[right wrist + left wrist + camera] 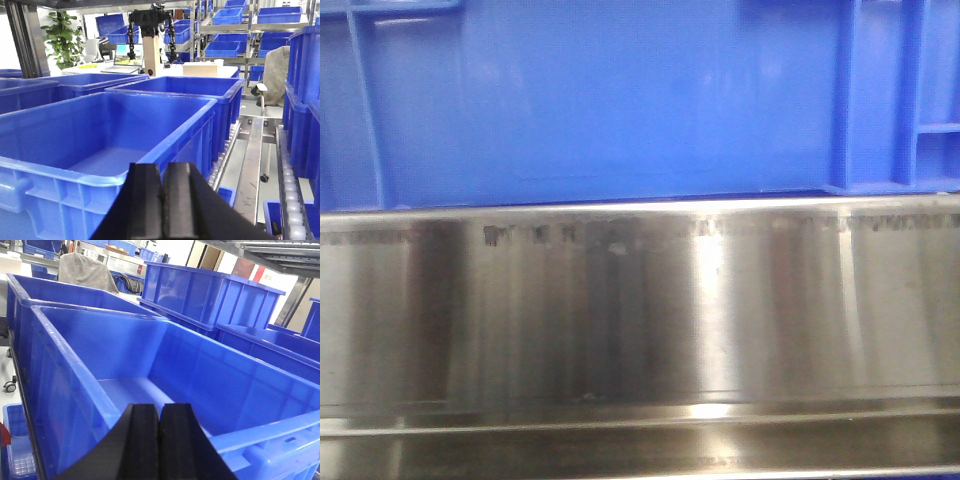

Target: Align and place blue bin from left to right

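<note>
Blue bin (610, 100): in the front view its smooth glossy side wall fills the upper half of the picture from edge to edge, with upright ribs near the right corner and one near the left.
Bin's seat: its bottom edge rests along the top of a brushed steel rail (640, 310) that spans the whole lower half of the front view.
Left gripper (159, 440): two black fingers (140, 445) pressed flat together, nothing between them; it hangs above the near rim of an open blue crate (125, 355), not touching it as far as the view shows.
Left wrist surroundings: the crate's floor is bare; another crate (50, 295) sits just behind it, and a taller stack of crates (210, 295) stands to the right. A grey draped cloth (82, 272) shows in the far corner.
Right gripper (162, 200): black fingers (145, 200) likewise clenched together on nothing, poised over the near rim of an open crate (100, 130).
Right wrist surroundings: a second crate (185, 90) sits just behind, a roller track (290, 190) runs along the right, and shelves with small crates (235, 30), a laptop (125, 57) and a potted plant (62, 37) stand in the background.
</note>
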Robot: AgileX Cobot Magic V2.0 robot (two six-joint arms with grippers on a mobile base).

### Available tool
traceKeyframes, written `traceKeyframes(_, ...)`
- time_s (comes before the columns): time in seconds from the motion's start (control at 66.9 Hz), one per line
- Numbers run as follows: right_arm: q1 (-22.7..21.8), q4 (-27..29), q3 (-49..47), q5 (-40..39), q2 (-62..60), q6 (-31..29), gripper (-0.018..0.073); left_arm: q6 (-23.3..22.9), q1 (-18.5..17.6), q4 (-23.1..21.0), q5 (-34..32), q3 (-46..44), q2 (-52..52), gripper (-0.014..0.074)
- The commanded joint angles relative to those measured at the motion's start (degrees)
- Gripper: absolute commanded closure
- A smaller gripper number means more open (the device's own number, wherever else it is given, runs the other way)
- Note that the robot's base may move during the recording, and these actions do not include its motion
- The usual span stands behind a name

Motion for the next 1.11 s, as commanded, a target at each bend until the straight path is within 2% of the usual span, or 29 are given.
traceKeyframes(0.0, -0.52, -0.73, 0.65, -1.43, -0.86, -0.76, 0.0629, -0.21, -0.38, -0.06, -1.55, -0.03, -0.33, 0.0707)
traceKeyframes(0.12, -5.57, 1.6, 2.48, -2.18, -0.98, -10.23, 0.0629, -0.21, -0.38, -0.06, -1.55, -0.03, -0.33, 0.0707)
traceKeyframes(0.224, -12.79, 9.66, 6.29, -5.82, -1.95, -22.09, 0.0629, -0.21, -0.38, -0.06, -1.55, -0.03, -0.33, 0.0707)
traceKeyframes(0.314, -19.46, 17.43, 12.13, -15.76, -3.37, -29.14, 0.0629, -0.21, -0.38, -0.06, -1.55, -0.03, -0.33, 0.0707)
traceKeyframes(0.419, -25.45, 20.74, 18.4, -24.55, -5.28, -29.67, 0.0629, -0.21, -0.38, -0.06, -1.55, -0.03, -0.33, 0.0707)
traceKeyframes(0.538, -29.24, 23.75, 24.12, -27.88, -7.73, -29.67, 0.0629, -0.21, -0.38, -0.06, -1.55, -0.03, -0.33, 0.0707)
traceKeyframes(0.688, -31.54, 27.11, 29.85, -27.35, -11.91, -29.67, 0.0629, -0.21, -0.38, -0.06, -1.55, -0.03, -0.33, 0.0707)
traceKeyframes(0.837, -31.78, 27.11, 33.02, -27.23, -14.48, -29.67, 0.0629, -0.21, -0.38, -0.06, -1.55, -0.03, -0.33, 0.0707)
traceKeyframes(0.972, -34.43, 27.11, 35.46, -27.33, -15.93, -29.67, 0.0629, -0.21, -0.38, -0.06, -1.55, -0.03, -0.33, 0.0707)
traceKeyframes(1.091, -34.9, 27.11, 37.69, -27.44, -18.19, -29.67, 0.0629, -0.21, -0.38, -0.06, -1.55, -0.03, -0.33, 0.0707)
